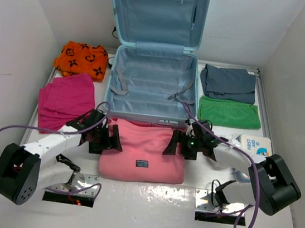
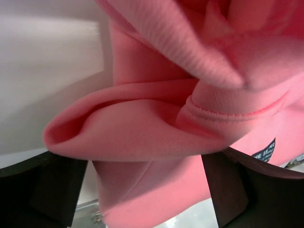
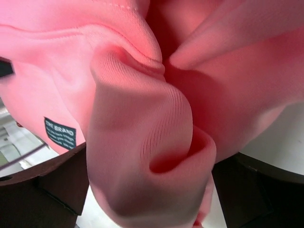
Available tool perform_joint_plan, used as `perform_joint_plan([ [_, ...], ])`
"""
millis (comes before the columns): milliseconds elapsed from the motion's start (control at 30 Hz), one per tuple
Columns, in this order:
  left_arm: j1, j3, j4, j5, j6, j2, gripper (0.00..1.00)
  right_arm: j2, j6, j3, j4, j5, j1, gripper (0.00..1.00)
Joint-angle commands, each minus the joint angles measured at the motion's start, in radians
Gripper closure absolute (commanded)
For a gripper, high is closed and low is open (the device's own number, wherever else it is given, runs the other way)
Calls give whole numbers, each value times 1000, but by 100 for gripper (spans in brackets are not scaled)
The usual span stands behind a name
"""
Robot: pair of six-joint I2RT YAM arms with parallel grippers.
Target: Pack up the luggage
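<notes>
White walls close in a white tabletop [image 1: 143, 225] in the top external view. The large pale aqua-blue hard-shell suitcase [image 1: 148, 82] lies open at the middle of the far edge, its lid propped against the back wall and its blue-lined tub unfilled. Just in front of it, toward the near edge, sits a folded salmon-pink fleece sweatshirt [image 1: 142, 149]. The left gripper [image 1: 116, 139] is at the sweatshirt's left side and the right gripper [image 1: 172, 143] at its right side. Other folded cloths lie along the left and right edges.

The left wrist view shows a thick fold of the pink fleece bulging between the dark fingers [image 2: 52, 190], which stand wide apart. The cloth fills the gap but does not look pinched.

The right wrist view shows the same: a ribbed cuff and a rolled fold crowd between widely spread fingers [image 3: 61, 185], with no firm clamp visible.

The sweatshirt looks light, soft and limp, so it will likely sag and unfold if lifted by one side. Taking several layers at both side edges together should keep it folded. The rigid suitcase shell should stay put.
</notes>
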Motion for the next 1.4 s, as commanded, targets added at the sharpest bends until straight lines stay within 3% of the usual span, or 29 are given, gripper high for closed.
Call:
perform_joint_plan([
  [0,-47,-54,128,-31,-110,12,1,109,-24,-32,168,68,17,1],
  [100,-80,-96,197,-31,-157,12,1,112,16,-37,198,80,43,13],
  [133,-93,-96,211,-19,-180,3,2,109,26,-39,199,85,52,22],
  [267,-131,-108,246,8,-229,-10,18,76,79,-58,164,140,129,41],
  [300,-140,-117,257,8,-229,-22,28,63,88,-71,156,170,153,47],
  [333,-150,-117,257,8,-240,-22,33,51,114,-75,150,178,165,63],
  [367,-162,-117,257,8,-240,-34,45,42,118,-86,153,180,173,73],
  [433,-174,-117,257,22,-240,-59,56,8,145,-89,130,189,190,92],
  [467,-185,-101,257,35,-222,-72,80,-4,145,-86,107,183,196,95],
  [567,-218,-47,231,35,-184,-138,100,-148,122,-69,-3,189,218,100],
  [767,-255,44,194,60,-89,-250,100,-346,-26,4,-170,211,314,100],
  [1033,-361,215,183,58,108,-378,100,-449,-249,228,-247,206,340,100],
  [1200,-389,327,183,12,273,-424,100,-432,-370,397,-335,261,366,100],
  [1367,-389,516,183,-124,425,-399,100,-353,-540,672,-347,382,357,100],
])
